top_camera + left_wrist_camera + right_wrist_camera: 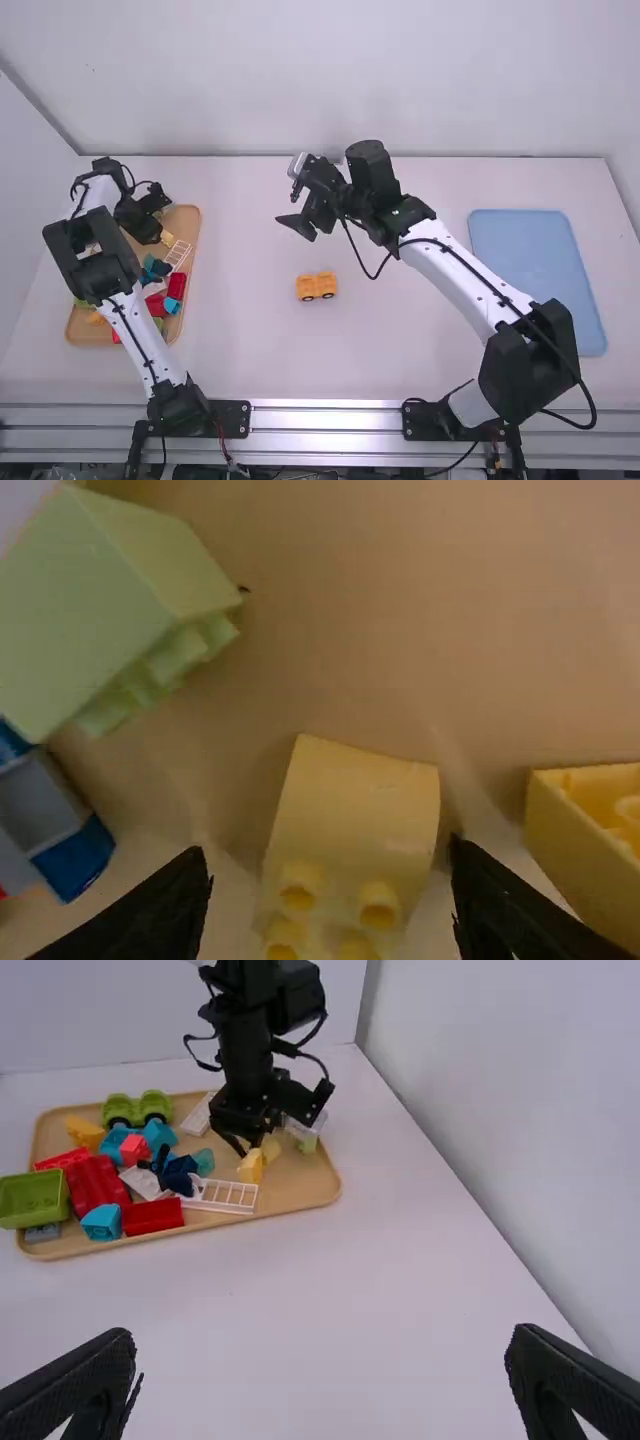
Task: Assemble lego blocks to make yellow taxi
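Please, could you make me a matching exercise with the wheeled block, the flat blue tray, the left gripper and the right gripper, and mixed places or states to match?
1. Wheeled block
2. Flat blue tray
3. Left gripper
4. Right gripper

A. Open, around a pale yellow block at the brown tray
B. Near the middle of the white table
C. Open, above the white table
D. On the table's right side

Right pairs: 1-B, 2-D, 3-A, 4-C

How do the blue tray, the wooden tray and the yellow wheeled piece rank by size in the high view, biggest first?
1. Blue tray and wooden tray: look close, both partly covered, so I can't rank them.
2. Yellow wheeled piece: clearly smallest.
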